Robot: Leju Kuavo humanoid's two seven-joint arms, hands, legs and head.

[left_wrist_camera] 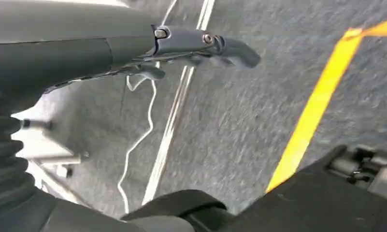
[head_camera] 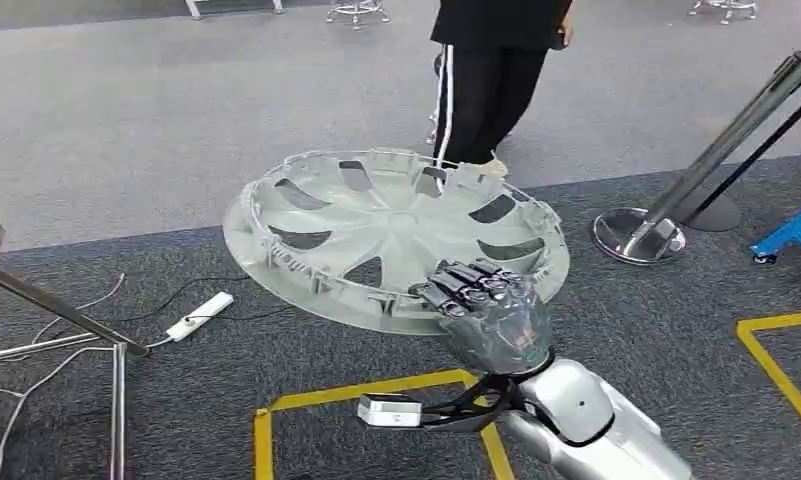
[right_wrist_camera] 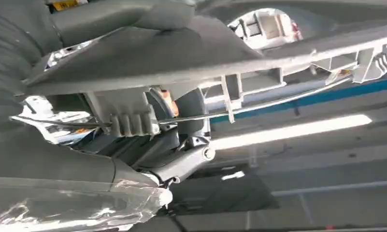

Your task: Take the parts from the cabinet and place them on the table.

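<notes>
Hubcap point(head_camera: 376, 225) rides tilted, my right hand point(head_camera: 491, 305) gripping only its near rim; left hand point(left_wrist_camera: 201, 48) empty, fingers apart. I fear walking jolts twisting it loose.

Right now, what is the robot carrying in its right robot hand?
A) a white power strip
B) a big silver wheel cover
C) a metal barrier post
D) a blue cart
B: in the head view the right robot hand grips the near rim of the silver wheel cover, holding it above the carpet, while the power strip lies on the floor and the barrier post stands apart.
</notes>
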